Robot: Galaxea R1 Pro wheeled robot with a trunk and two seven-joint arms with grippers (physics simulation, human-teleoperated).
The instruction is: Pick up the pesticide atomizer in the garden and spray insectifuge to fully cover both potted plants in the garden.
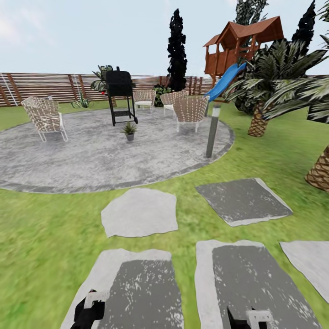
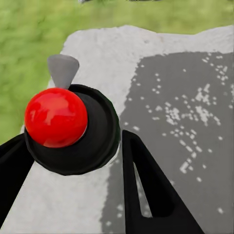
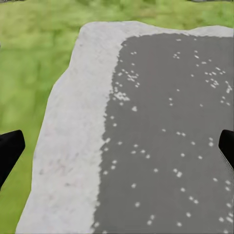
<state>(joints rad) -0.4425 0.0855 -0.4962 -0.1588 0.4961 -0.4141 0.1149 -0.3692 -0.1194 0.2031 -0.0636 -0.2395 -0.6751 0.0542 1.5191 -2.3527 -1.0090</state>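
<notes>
Plant (image 1: 129, 130) on patio (image 1: 91, 155) — seemingly far from end effectors.

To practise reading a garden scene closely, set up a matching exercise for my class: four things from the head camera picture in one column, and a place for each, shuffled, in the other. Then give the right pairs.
Things:
1. potted plant
2. black grill
3. blue slide
4. grey post

Places:
A. at the patio's near right edge, by the lawn
B. coming down from the wooden playhouse
C. standing near the back of the patio, on wheels
D. on the patio, just in front of the grill

Pairs: 1-D, 2-C, 3-B, 4-A
</notes>
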